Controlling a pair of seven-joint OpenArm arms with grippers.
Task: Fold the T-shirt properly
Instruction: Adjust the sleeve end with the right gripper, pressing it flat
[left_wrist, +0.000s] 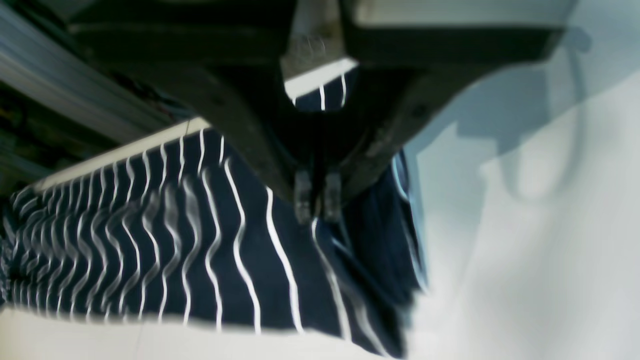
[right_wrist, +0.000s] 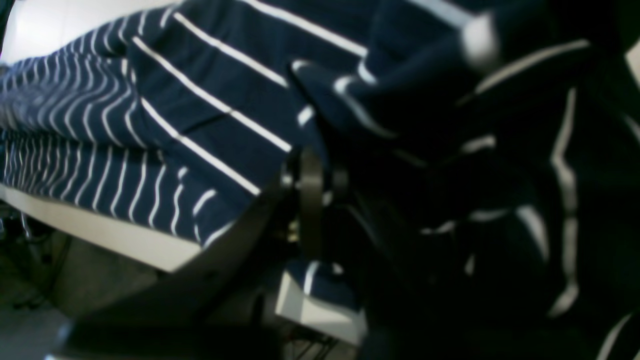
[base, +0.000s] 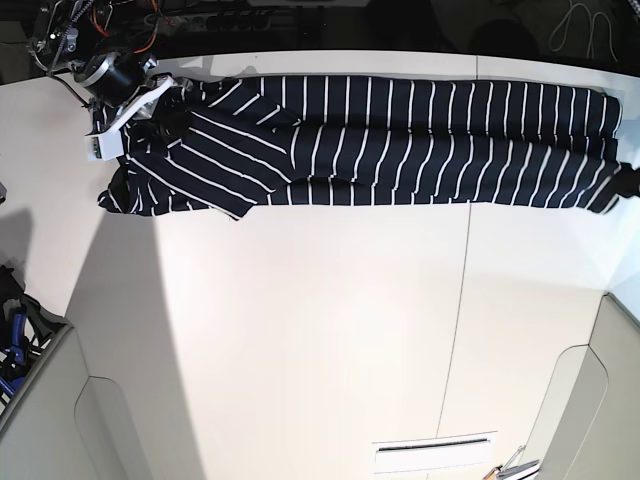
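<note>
White table (base: 320, 330), T-shirt (base: 400, 140) stretched between both seemingly pinching grippers.

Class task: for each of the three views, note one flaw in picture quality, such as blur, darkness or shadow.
Left wrist: the T-shirt stripes smear with blur. Right wrist: right half nearly black, fabric soft-focused. Base: sharp, but a grey shadow falls across the table at left.

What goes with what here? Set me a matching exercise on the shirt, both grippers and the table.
Things:
1. T-shirt
2. left gripper
3. right gripper
4. table

Descriptions:
A. plain white
B. shut on fabric at the base view's left end
C. dark with white stripes, stretched out long
D. shut on fabric at the base view's right end

Pairs: 1-C, 2-D, 3-B, 4-A
</note>
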